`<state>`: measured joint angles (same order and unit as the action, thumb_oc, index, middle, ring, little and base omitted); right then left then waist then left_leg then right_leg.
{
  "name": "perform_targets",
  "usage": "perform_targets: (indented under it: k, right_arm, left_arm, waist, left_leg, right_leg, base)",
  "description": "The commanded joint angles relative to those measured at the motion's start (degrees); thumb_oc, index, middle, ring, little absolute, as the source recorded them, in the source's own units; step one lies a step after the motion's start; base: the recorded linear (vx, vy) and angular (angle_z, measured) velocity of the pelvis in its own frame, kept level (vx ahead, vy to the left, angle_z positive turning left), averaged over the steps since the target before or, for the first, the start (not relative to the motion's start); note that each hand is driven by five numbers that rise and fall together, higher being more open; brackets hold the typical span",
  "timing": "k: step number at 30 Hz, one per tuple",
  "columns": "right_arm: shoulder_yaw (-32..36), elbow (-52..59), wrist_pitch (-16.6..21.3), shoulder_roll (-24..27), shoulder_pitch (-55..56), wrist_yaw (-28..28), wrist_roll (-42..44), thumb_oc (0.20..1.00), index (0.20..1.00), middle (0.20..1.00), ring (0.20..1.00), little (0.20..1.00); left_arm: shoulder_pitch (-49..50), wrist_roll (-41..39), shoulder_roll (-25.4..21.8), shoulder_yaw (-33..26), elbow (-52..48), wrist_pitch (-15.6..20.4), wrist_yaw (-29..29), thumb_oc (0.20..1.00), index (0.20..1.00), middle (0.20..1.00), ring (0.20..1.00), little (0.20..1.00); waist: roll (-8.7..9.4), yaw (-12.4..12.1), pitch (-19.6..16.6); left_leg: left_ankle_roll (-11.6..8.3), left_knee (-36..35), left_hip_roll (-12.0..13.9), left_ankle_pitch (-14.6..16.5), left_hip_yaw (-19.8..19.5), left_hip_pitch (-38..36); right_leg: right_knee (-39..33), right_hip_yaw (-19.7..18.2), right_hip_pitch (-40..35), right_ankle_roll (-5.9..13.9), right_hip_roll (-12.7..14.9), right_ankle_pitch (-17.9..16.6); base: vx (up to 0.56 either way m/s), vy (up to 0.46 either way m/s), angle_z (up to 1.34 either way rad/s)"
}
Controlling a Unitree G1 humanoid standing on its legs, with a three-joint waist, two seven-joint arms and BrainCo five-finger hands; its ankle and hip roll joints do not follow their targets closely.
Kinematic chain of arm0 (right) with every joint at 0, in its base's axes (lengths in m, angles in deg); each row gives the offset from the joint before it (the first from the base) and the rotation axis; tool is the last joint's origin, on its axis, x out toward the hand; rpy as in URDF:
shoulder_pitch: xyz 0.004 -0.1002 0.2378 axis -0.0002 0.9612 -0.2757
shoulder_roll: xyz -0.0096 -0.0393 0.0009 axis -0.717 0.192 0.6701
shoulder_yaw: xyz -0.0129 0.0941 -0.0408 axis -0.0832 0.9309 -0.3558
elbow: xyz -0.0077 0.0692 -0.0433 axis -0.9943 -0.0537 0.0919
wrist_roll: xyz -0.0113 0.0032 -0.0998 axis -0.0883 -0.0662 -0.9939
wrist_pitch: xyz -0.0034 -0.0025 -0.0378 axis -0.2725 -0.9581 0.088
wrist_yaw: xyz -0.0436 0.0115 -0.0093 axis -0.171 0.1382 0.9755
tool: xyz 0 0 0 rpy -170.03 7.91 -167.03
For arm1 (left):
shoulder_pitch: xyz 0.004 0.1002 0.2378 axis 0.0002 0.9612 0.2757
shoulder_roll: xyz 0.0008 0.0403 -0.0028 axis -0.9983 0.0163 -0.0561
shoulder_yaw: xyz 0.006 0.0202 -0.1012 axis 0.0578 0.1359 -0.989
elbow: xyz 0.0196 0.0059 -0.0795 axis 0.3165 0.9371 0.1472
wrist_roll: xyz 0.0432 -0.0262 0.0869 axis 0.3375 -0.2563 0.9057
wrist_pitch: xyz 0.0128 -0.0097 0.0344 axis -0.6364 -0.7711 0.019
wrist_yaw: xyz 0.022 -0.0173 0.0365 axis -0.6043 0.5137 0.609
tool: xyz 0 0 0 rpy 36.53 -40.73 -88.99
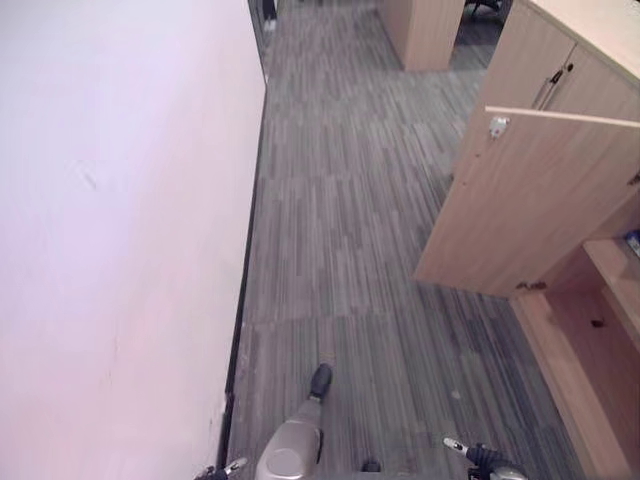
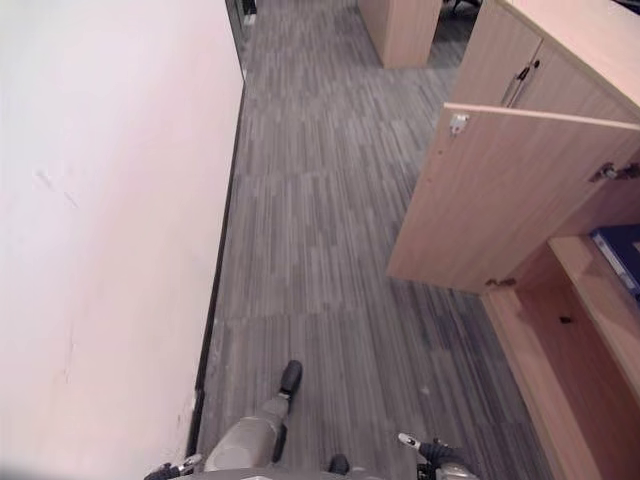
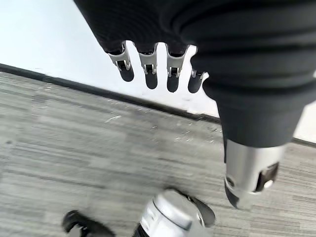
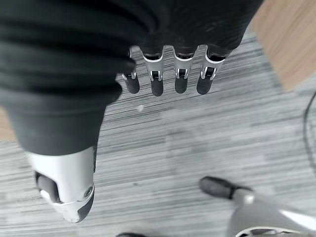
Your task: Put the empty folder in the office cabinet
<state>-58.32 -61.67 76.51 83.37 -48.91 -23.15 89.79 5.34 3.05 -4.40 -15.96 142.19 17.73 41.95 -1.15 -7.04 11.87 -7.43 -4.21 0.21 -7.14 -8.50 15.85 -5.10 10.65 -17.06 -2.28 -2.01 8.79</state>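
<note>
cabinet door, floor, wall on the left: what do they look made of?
Cabinet door: likely laminated board, light wood-grain face, matte, with metal hinges. Floor: looks like carpet tile, grey streaked, seams visible, no gloss. Wall: smooth painted surface, pale, faint scuffs; dark baseboard along its foot.

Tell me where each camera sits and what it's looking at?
Left eye view: on the head, looking down at carpet, wall and open cabinet door.
Right eye view: beside it, same scene, plus a blue folder on the shelf.
Left wrist view: on the left arm, left hand open over carpet by the wall.
Right wrist view: right hand open over carpet.
</note>
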Motion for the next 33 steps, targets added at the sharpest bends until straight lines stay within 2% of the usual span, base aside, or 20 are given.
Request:
perform_targets:
  k: [1, 2, 4, 5, 6, 8, 9, 10, 11, 12, 13, 14, 15, 16, 19, 20, 23, 26, 31, 33]
  right_arm:
    - [1.16, 0.51, 0.57, -0.29, 2.76, -0.03, -0.96, 1.000, 1.000, 1.000, 1.000, 1.000]
    - [1.03, 0.45, 0.37, -1.05, 2.92, -0.39, -1.36, 1.000, 1.000, 1.000, 1.000, 1.000]
    - [0.85, 0.68, 0.09, -1.64, 2.93, -0.70, -1.89, 1.000, 1.000, 1.000, 1.000, 1.000]
    - [0.70, 1.27, 0.04, -1.96, 2.55, -0.83, -2.13, 1.000, 1.000, 1.000, 1.000, 1.000]
    - [0.58, 1.86, 0.00, -2.05, 2.36, -0.80, -2.17, 1.000, 1.000, 1.000, 1.000, 1.000]
    - [0.38, 3.46, -0.14, -2.29, 1.88, -1.18, -2.86, 1.000, 1.000, 1.000, 1.000, 1.000]
    - [0.43, 4.11, -0.21, -2.13, 1.67, -1.25, -3.53, 1.000, 1.000, 1.000, 1.000, 1.000]
    - [0.46, 4.40, -0.23, -2.11, 1.56, -1.12, -3.64, 1.000, 1.000, 1.000, 1.000, 1.000]
    - [0.45, 4.79, -0.21, -2.07, 1.33, -0.92, -3.54, 1.000, 1.000, 1.000, 1.000, 1.000]
    - [0.09, 5.41, -0.17, -2.09, 0.82, -0.99, -3.71, 1.000, 1.000, 1.000, 1.000, 1.000]
    - [0.03, 5.61, -0.17, -2.05, 0.63, -0.86, -3.85, 1.000, 1.000, 1.000, 1.000, 1.000]
    - [-0.22, 5.76, -0.17, -2.10, 0.30, -0.78, -4.05, 1.000, 1.000, 1.000, 1.000, 1.000]
    - [-0.44, 5.97, -0.16, -1.97, -0.37, -0.83, -4.42, 1.000, 1.000, 1.000, 1.000, 1.000]
    - [-0.50, 5.99, -0.15, -1.83, -0.80, -0.80, -4.55, 1.000, 1.000, 1.000, 1.000, 1.000]
    - [-1.15, 5.77, -0.15, -1.84, -1.69, -0.72, -4.79, 1.000, 1.000, 1.000, 1.000, 1.000]
    - [-1.67, 5.90, -0.20, -2.12, -1.67, -0.62, -4.74, 1.000, 1.000, 1.000, 1.000, 1.000]
    - [-1.73, 5.37, 0.00, -2.29, -0.39, -0.21, -3.66, 1.000, 1.000, 1.000, 1.000, 1.000]
    - [-1.46, 4.86, 0.19, -2.21, 0.10, 0.11, -3.14, 1.000, 1.000, 1.000, 1.000, 1.000]
    - [-1.42, 4.51, 0.43, -2.22, 0.46, 0.30, -2.76, 1.000, 1.000, 1.000, 1.000, 1.000]
    - [-1.42, 4.15, 0.56, -2.16, 0.94, 0.41, -2.39, 1.000, 1.000, 1.000, 1.000, 1.000]
  left_arm:
    - [1.38, -2.13, -0.56, -1.65, -0.69, 1.43, 0.45, 1.000, 1.000, 1.000, 1.000, 1.000]
    - [1.32, -2.39, -0.63, -1.96, -0.76, 1.46, 0.37, 1.000, 1.000, 1.000, 1.000, 1.000]
    - [1.08, -2.10, -0.83, -1.83, -1.00, 1.44, 0.30, 1.000, 1.000, 1.000, 1.000, 1.000]
    - [0.78, -2.03, -1.09, -1.85, -1.62, 1.55, 0.28, 1.000, 1.000, 1.000, 1.000, 1.000]
    - [0.78, -2.15, -1.11, -1.92, -1.99, 1.58, 0.35, 1.000, 1.000, 1.000, 1.000, 1.000]
    - [0.93, -1.65, -1.25, -2.39, -2.31, 1.53, 0.45, 1.000, 1.000, 1.000, 1.000, 1.000]
    - [1.21, -0.81, -1.26, -2.61, -1.91, 1.17, 0.23, 1.000, 1.000, 1.000, 1.000, 1.000]
    - [1.34, -0.56, -1.31, -2.79, -1.81, 0.99, 0.22, 1.000, 1.000, 1.000, 1.000, 1.000]
    - [1.72, -0.36, -1.50, -2.91, -1.92, 0.77, 0.17, 1.000, 1.000, 1.000, 1.000, 1.000]
    - [2.58, -0.13, -2.01, -3.69, -1.73, 0.28, 0.22, 1.000, 1.000, 1.000, 1.000, 1.000]
    - [2.93, -0.02, -2.08, -3.92, -1.60, 0.03, 0.26, 1.000, 1.000, 1.000, 1.000, 1.000]
    - [3.22, 0.18, -2.23, -4.43, -1.02, -0.19, 0.32, 1.000, 1.000, 1.000, 1.000, 1.000]
    - [3.60, 0.26, -2.42, -4.92, -0.43, -0.48, 0.20, 1.000, 1.000, 1.000, 1.000, 1.000]
    - [3.79, 0.26, -2.48, -5.40, -0.23, -0.62, 0.20, 1.000, 1.000, 1.000, 1.000, 1.000]
    - [4.30, 0.95, -2.46, -6.18, 0.16, -1.21, 0.03, 1.000, 1.000, 1.000, 1.000, 1.000]
    - [4.50, 1.21, -2.50, -6.58, 0.11, -1.11, -0.10, 1.000, 1.000, 1.000, 1.000, 1.000]
    - [4.43, 1.51, -2.26, -6.59, -0.06, -1.04, -0.02, 1.000, 1.000, 1.000, 1.000, 1.000]
    - [4.19, 1.64, -2.05, -6.22, -0.23, -0.83, 0.02, 1.000, 1.000, 1.000, 1.000, 1.000]
    - [3.46, 1.45, -2.03, -5.55, -1.08, -0.55, 0.46, 1.000, 1.000, 1.000, 1.000, 1.000]
    - [2.99, 0.80, -1.88, -4.78, -1.91, -0.28, 0.63, 1.000, 1.000, 1.000, 1.000, 1.000]
  waist:
    - [2.17, -2.77, -4.77]
    - [2.59, -3.10, -5.76]
    - [2.92, -3.21, -6.58]
    - [2.90, -3.34, -7.08]
    - [2.95, -3.47, -7.37]
    - [2.58, -3.98, -8.22]
    - [1.95, -4.17, -8.16]
    - [1.56, -4.21, -7.93]
    - [1.14, -4.18, -7.23]
    - [0.27, -4.74, -6.65]
    - [0.27, -4.81, -6.18]
    - [0.10, -5.04, -5.86]
    - [-0.15, -5.17, -4.84]
    - [-0.21, -5.17, -4.13]
    - [-0.07, -5.06, -2.20]
    - [0.63, -4.86, -1.43]
    - [2.25, -4.43, -2.14]
    - [2.54, -3.87, -2.69]
    - [2.94, -3.09, -2.95]
    - [3.24, -2.48, -3.03]
  left_leg:
    - [4.74, 2.92, -0.65, -4.33, 3.22, -2.78]
    - [5.71, 4.68, -1.51, -2.49, 3.72, -3.31]
    - [6.67, 5.66, -2.50, -0.56, 4.64, -4.08]
    - [7.70, 6.17, -3.73, 1.09, 5.45, -5.04]
    - [8.23, 6.05, -4.58, 1.80, 5.89, -5.63]
    - [10.20, 5.10, -8.19, 4.21, 6.37, -8.37]
    - [11.41, 4.77, -9.75, 5.64, 6.56, -10.14]
    - [11.92, 4.56, -9.91, 6.20, 6.89, -11.10]
    - [12.50, 4.23, -9.82, 6.75, 7.32, -12.50]
    - [12.46, 3.68, -8.77, 8.51, 8.07, -15.00]
    - [12.43, 3.31, -8.54, 8.90, 8.43, -16.02]
    - [12.39, 2.89, -7.95, 8.67, 9.54, -16.51]
    - [11.76, 1.97, -6.82, 8.91, 10.68, -17.76]
    - [11.47, 1.79, -6.46, 9.02, 11.37, -18.34]
    - [10.53, 1.81, -5.07, 9.83, 13.87, -20.55]
    - [10.30, 2.02, -4.67, 10.29, 15.06, -21.64]
    - [9.30, 1.63, -3.82, 11.04, 15.89, -22.47]
    - [8.61, 1.34, -2.62, 11.33, 16.71, -23.00]
    - [7.66, 1.43, -0.95, 11.60, 17.33, -23.35]
    - [6.78, 1.32, 0.52, 11.51, 17.70, -23.62]
  right_leg:
    - [4.25, -1.80, 2.86, 6.09, 5.33, -1.68]
    - [4.39, -2.30, 2.98, 7.44, 7.65, -2.26]
    - [5.46, -2.05, 3.53, 9.03, 10.36, -3.65]
    - [7.11, -2.43, 4.83, 10.32, 12.93, -6.23]
    - [7.88, -2.60, 5.49, 10.97, 14.34, -8.23]
    - [12.05, -1.57, 7.20, 12.36, 19.86, -15.11]
    - [16.49, 0.35, 8.45, 11.90, 23.51, -19.43]
    - [19.08, 1.62, 9.12, 11.13, 25.10, -21.00]
    - [22.48, 3.02, 9.76, 10.30, 26.52, -21.82]
    - [26.55, 8.67, 10.48, 10.36, 28.08, -20.20]
    - [27.38, 11.02, 10.34, 10.97, 28.66, -19.74]
    - [27.08, 14.54, 11.25, 10.84, 28.26, -18.15]
    - [26.12, 20.18, 13.26, 10.99, 25.65, -14.48]
    - [25.01, 22.53, 14.63, 11.66, 24.43, -14.05]
    - [18.42, 28.92, 16.95, 12.94, 21.16, -15.36]
    - [14.98, 30.51, 17.50, 13.08, 19.88, -16.75]
    - [9.10, 28.53, 15.79, 11.65, 16.13, -15.41]
    - [7.18, 27.20, 14.79, 10.63, 14.19, -14.21]
    - [6.32, 25.95, 14.31, 9.83, 12.45, -12.95]
    - [5.73, 25.25, 13.84, 9.24, 11.11, -12.02]
  base:
    - [0.49, 0.427, -0.99]
    - [0.38, 0.351, -0.73]
    - [0.32, 0.369, -0.14]
    - [0.25, 0.384, -0.13]
    - [0.29, 0.482, -0.21]
    - [0.30, 0.565, -0.18]
    - [0.24, 0.540, -0.06]
    - [0.19, 0.453, -0.02]
    - [0.24, 0.357, -0.06]
    - [0.24, 0.260, 0.01]
    - [0.21, 0.207, -0.04]
    - [0.10, 0.053, -0.27]
    - [0.08, 0.021, -0.44]
    - [0.07, -0.059, -0.62]
    - [0.06, -0.111, -1.38]
    - [0.07, -0.199, -1.24]
    - [0.11, -0.207, -0.21]
    - [0.11, -0.174, -0.30]
    - [0.08, -0.156, -0.25]
    - [0.10, -0.211, -0.04]
